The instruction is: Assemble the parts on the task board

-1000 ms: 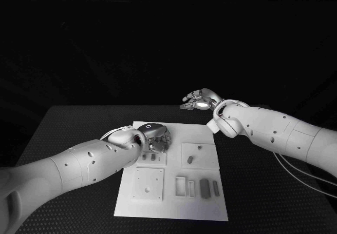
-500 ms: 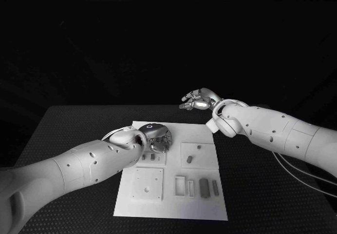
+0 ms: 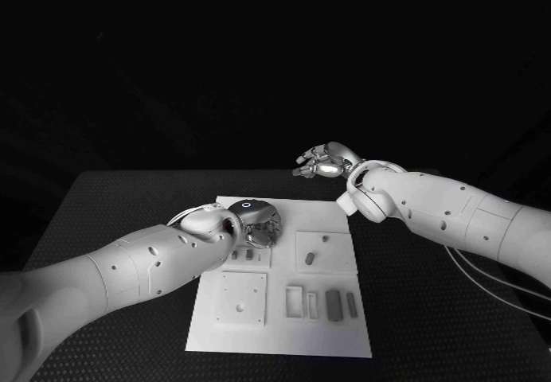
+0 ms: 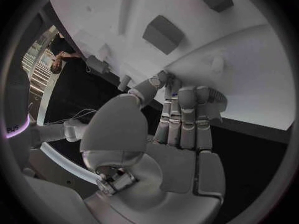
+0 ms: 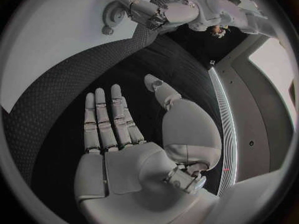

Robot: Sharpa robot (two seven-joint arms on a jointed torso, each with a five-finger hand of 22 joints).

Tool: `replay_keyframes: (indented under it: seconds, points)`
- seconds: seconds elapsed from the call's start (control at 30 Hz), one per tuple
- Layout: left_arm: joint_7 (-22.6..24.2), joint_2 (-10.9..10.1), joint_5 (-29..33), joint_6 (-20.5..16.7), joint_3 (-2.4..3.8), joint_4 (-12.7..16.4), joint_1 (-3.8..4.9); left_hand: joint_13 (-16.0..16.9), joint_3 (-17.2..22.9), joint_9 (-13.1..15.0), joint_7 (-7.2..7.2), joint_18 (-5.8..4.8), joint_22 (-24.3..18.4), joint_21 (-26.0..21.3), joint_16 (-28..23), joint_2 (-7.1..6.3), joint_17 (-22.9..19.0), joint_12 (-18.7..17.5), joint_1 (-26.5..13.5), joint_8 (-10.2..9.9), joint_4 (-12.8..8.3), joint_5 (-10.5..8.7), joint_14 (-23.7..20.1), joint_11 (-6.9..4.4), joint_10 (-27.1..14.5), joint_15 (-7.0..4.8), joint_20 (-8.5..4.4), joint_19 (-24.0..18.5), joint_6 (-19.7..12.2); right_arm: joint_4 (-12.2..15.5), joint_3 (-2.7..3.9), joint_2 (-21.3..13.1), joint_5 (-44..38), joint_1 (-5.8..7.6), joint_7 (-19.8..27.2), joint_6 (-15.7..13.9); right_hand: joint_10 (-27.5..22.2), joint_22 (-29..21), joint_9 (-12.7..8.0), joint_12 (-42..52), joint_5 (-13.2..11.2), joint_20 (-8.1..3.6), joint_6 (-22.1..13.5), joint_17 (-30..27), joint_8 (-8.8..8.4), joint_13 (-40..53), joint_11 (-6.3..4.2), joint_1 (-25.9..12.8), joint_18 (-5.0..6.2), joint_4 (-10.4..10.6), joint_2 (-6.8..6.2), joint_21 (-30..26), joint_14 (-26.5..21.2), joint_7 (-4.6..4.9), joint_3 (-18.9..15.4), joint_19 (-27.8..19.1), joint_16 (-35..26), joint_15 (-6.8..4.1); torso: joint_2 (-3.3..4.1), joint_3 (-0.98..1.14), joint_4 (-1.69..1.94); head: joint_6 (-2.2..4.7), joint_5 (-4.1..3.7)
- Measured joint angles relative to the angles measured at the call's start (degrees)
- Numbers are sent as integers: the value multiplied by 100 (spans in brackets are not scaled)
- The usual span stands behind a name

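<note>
The task board (image 3: 327, 334) sat mid-table (image 3: 103, 215) with parts (image 3: 333, 305) near its front edge. The left hand (image 3: 257, 224) hovered over the board's far-left corner, fingers curled, grasping nothing. The right hand (image 3: 322, 161) hung released past the far edge.

Two white arms, silver hands
Smooth white shells dotted with dark screw holes; thin pale cables (image 3: 494, 278) trail under the right arm (image 3: 459, 215).

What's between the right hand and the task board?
Only bare black table: in the head view the right hand is raised beyond the task board.
</note>
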Motion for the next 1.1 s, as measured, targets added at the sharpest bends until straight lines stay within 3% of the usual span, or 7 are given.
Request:
replay_keyframes:
  seconds: [0.23,0.37,0.5,0.73,1.1]
  points:
    - [-42,12,-182,67,3,13,19,-5,-8,0,-13,1,0,86,64,51,-8,0,52,0,7,2,32,-31,48,-32,-9,50,52,5,0,-3,0,0,0,1,0,0,0,0,0,0,-2,0,0,0,0,0,0,0,0,0,0,2,0,0,0,-1,-1,-2,-2,-27,-18]
    - [-67,11,-257,78,5,28,22,-8,8,13,-41,60,-1,133,112,93,-23,-5,43,37,-24,103,96,-54,134,-56,-10,92,132,7,0,-5,1,0,1,2,0,0,0,0,0,0,-9,0,0,0,0,0,0,0,0,0,0,9,0,0,0,-1,-2,-2,-1,-41,-32]
    - [-91,7,-315,75,7,48,21,-7,72,35,-103,72,-1,177,170,150,-39,45,45,86,-24,233,168,-150,241,-126,-31,154,265,9,0,-6,1,0,2,2,0,0,-5,-11,0,0,-10,0,0,0,0,0,0,0,0,0,0,10,0,0,0,-1,-3,-3,2,-49,-39]
    - [-98,-31,-369,2,3,90,7,-4,245,38,-118,69,1,219,200,167,-95,68,30,85,-7,154,311,-250,341,-187,-72,277,323,15,0,-12,1,0,3,2,-1,6,-5,-22,0,-1,2,0,0,0,0,0,0,0,0,0,0,-2,0,0,0,-1,-5,-3,2,-50,-39]
    - [-24,-88,-370,-296,-25,124,-46,-4,307,81,-133,38,3,244,200,223,-162,62,-26,96,-12,166,411,-271,362,-226,-92,379,380,29,0,-21,2,0,7,1,-1,5,-5,-26,0,-1,3,-4,0,1,0,0,0,17,0,-21,0,-3,-17,0,0,-1,-5,-3,3,-32,-14]
